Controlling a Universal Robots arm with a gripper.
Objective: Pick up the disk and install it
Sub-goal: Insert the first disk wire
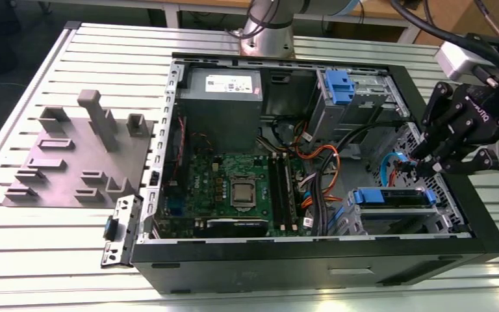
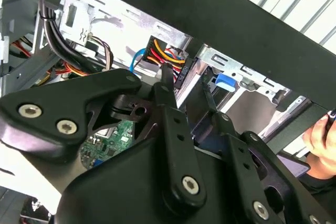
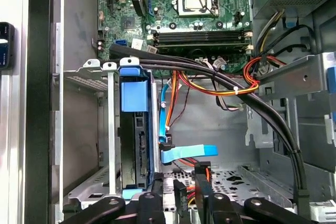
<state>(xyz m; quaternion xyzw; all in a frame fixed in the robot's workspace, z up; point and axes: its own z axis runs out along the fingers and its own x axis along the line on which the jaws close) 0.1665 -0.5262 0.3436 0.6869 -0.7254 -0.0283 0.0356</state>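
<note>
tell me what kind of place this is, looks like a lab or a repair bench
Most likely a robotics lab bench: an open black desktop computer case lies on a ribbed aluminium slotted table, beside a grey plastic fixture plate with upright blocks, with the black robot gripper at the case's edge.

Lab — slotted alu table point(image 1: 24, 253), PC case point(image 1: 319, 260)
</note>
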